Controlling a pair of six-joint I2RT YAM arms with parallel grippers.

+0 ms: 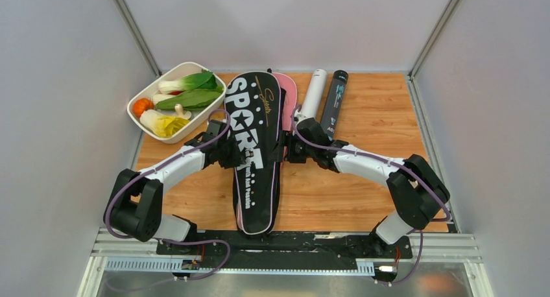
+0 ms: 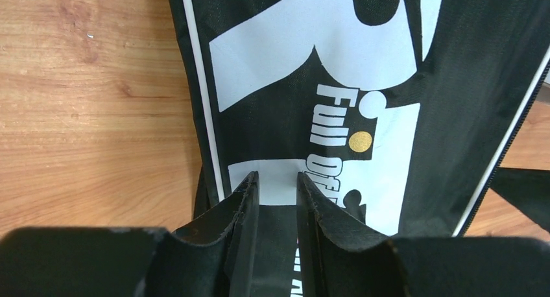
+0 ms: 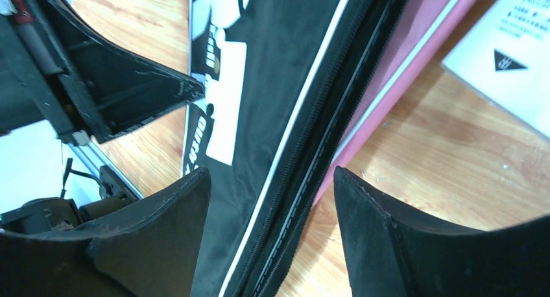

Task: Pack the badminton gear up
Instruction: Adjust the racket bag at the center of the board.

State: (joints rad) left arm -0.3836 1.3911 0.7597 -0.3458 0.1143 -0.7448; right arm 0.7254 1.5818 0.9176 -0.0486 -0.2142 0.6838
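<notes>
The black racket-shaped fabric cover with white "SPORT" lettering (image 1: 254, 148) is laid lengthwise down the middle of the wooden table (image 1: 350, 193). It is laid on top of a pink cover of the same shape (image 1: 288, 95), of which only an edge is seen.

The left gripper (image 2: 275, 190) is positioned over the black cover at its left side. Its fingers (image 2: 241, 209) are set only a narrow gap apart, and the cover's printed face is seen flat in that gap, with nothing clamped. Bare wood is seen to that claw's left.

The right gripper (image 3: 269, 187) is placed opposite, at the cover's right edge, with its jaws spread wide and nothing held. The black cover's zipper seam (image 3: 324, 135) and the pink edge beside it are straddled by the two fingers.

Beyond the right gripper and slightly to its right, a long white tube (image 1: 312, 93) and a long black tube (image 1: 335, 101) are laid side by side, touching or nearly so. Beyond the left gripper and to its left, a white oblong dish of vegetables (image 1: 143, 127) is set at the table's far corner.
</notes>
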